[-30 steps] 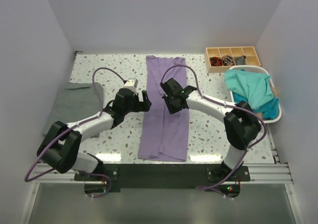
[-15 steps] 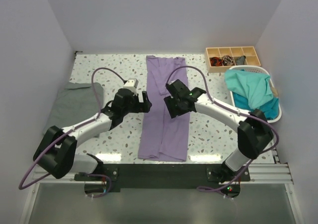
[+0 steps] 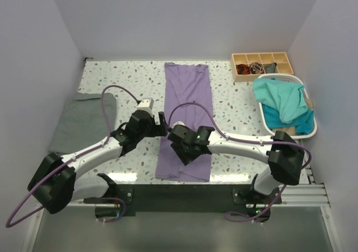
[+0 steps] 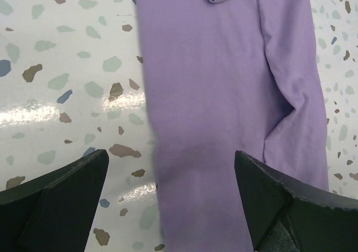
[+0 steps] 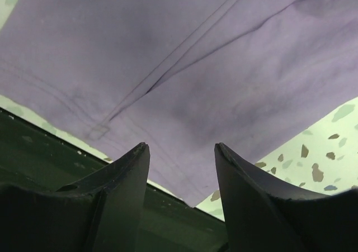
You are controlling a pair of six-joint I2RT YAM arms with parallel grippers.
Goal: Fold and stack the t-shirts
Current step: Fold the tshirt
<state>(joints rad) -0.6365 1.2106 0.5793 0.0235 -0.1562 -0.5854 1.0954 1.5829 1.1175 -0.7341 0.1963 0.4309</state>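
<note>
progress ~1/3 | your left gripper [image 3: 161, 124] and right gripper [image 3: 186, 155] both spread, empty | lavender t-shirt [image 3: 188, 104] a long strip under both, needs cross-folds | grey t-shirt [image 3: 84, 120] folded, well left of left gripper | teal t-shirts [image 3: 282, 98] unfolded in basket [image 3: 311, 130], far right of right gripper

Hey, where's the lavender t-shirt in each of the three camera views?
Top external: the lavender t-shirt is a long strip down the middle of the picture.
Left wrist: it fills the centre and right.
Right wrist: it fills the upper picture.
Shared landmark: the speckled tabletop beside it.
</note>
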